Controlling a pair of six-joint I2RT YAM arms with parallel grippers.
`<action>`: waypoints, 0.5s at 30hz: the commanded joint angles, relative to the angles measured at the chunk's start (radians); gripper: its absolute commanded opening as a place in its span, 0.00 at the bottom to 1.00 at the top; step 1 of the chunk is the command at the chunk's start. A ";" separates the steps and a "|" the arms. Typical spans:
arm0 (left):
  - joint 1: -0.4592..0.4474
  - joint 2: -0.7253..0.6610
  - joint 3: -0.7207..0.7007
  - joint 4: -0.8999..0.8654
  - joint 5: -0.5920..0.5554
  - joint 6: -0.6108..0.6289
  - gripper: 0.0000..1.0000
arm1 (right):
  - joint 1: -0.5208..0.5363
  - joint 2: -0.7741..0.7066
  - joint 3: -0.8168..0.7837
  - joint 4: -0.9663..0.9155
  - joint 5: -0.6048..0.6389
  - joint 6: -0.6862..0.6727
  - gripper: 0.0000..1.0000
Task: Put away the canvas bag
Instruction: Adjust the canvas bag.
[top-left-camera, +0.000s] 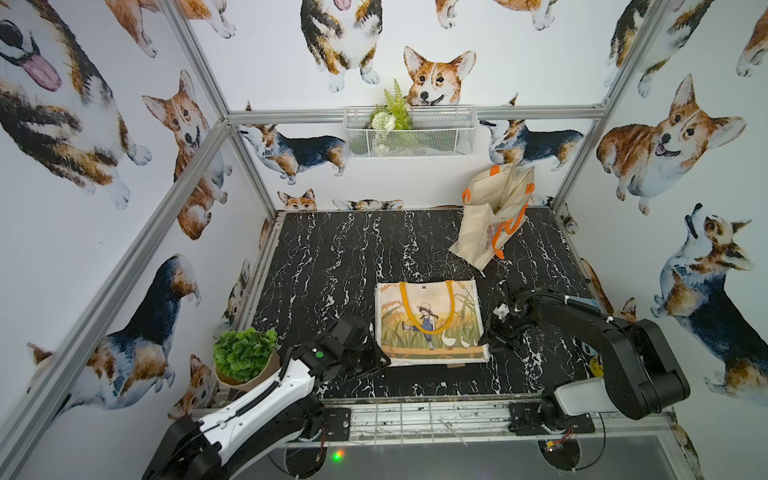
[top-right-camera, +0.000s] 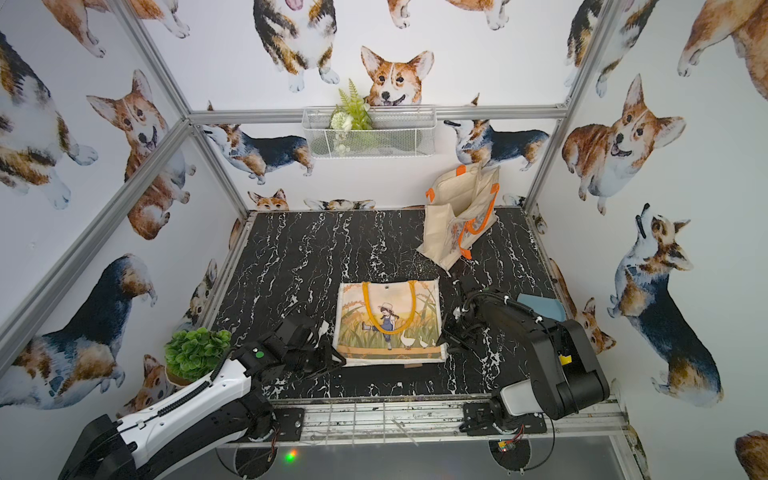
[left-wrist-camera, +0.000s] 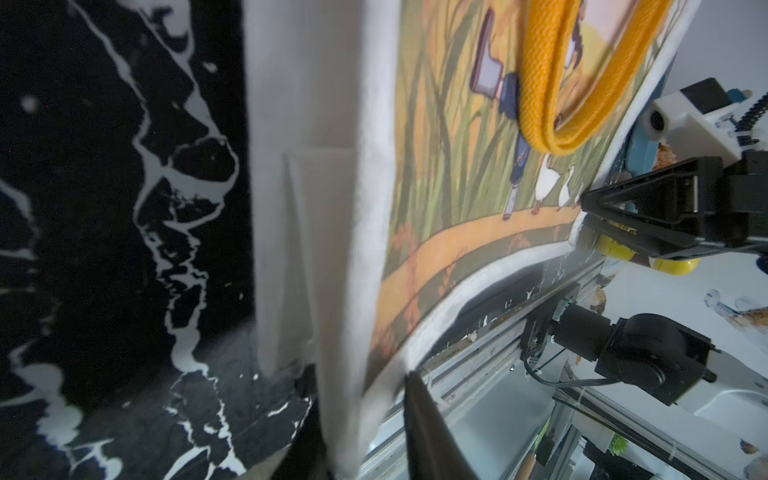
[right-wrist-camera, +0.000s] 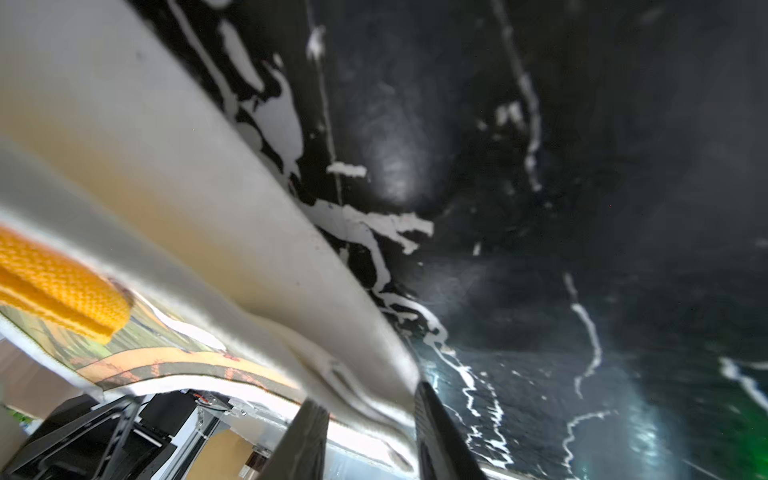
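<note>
**Bag corners at both arms**

The flat printed canvas bag (top-left-camera: 432, 322) with yellow handles lies on the black marble table (top-left-camera: 324, 257), its near edge running across between the arms. Your right gripper (right-wrist-camera: 365, 395) stands part open around one near corner. The left gripper (top-left-camera: 382, 360) sits at the other, and I cannot tell whether it holds.

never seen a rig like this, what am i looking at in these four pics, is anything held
The left arm and right arm are robots at the front of a black marble table. Two pictures look down from a twin overhead camera; two come from cameras on the arms' wrists. A printed bag with yellow handles lies on the table, a cream bag stands at the back, a potted plant sits at a front corner. The left fingers are at one near corner of the printed bag, and I cannot tell whether they hold it; the right fingers are still open around the other.
</note>
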 joint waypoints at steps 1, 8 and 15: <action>-0.042 0.032 0.016 0.060 -0.042 -0.036 0.10 | 0.000 -0.013 -0.003 0.056 -0.053 0.030 0.34; -0.074 0.047 0.047 0.054 -0.054 -0.038 0.00 | 0.000 -0.035 -0.008 0.059 -0.068 0.047 0.35; -0.118 0.083 0.033 0.079 -0.050 -0.059 0.00 | 0.004 -0.040 -0.021 0.083 -0.091 0.065 0.38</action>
